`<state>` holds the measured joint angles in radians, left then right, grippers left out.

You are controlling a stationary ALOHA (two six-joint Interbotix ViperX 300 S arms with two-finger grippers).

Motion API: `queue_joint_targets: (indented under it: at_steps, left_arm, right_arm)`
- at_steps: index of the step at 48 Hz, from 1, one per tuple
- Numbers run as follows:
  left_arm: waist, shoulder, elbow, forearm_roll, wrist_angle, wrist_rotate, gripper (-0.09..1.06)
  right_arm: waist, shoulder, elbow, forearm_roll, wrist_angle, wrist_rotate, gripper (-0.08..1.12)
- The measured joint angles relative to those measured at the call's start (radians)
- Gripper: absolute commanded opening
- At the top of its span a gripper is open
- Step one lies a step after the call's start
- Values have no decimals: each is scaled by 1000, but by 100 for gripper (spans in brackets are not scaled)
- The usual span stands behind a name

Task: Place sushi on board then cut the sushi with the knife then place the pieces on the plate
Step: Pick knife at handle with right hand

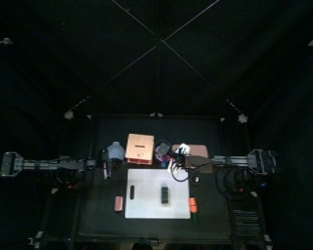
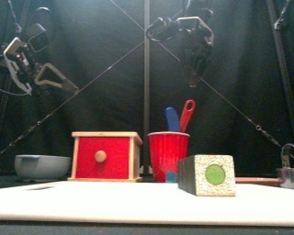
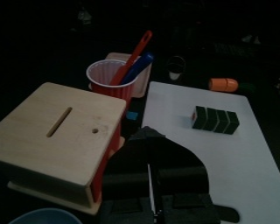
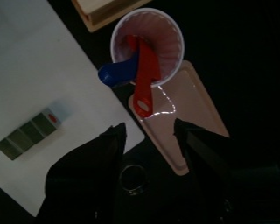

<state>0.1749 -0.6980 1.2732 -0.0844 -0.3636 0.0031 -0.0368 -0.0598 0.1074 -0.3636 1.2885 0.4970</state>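
The dark green sushi roll (image 1: 163,194) lies on the white cutting board (image 1: 144,184), seen near in the front view as sushi (image 2: 209,174). The red cup (image 2: 168,155) holds a blue knife (image 2: 172,118) and a red knife (image 2: 186,114), beside the wooden box (image 2: 106,156). My right gripper (image 4: 154,131) hangs open above the cup (image 4: 154,39), with the red knife (image 4: 143,66) just ahead of its jaws. My left gripper (image 3: 164,175) is raised over the box (image 3: 60,131), jaws together and holding nothing. The pink tray (image 4: 199,105) lies under the right arm.
A blue-grey bowl (image 2: 41,166) sits at the far left. Two small toys, one pink-red and one orange, lie beside the board's front corners. A metal pail (image 2: 290,163) shows at the right edge.
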Motion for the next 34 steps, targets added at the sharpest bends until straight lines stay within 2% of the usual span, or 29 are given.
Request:
queue_joint_targets:
  at_steps: [13,34]
  left_arm:
    - [15,0,0,-17,0,0,-2]
    - [20,2,9,-17,2,0,-2]
  right_arm:
    - [-9,106,-55,9,60,-155,83]
    - [-46,262,-152,-15,143,-305,83]
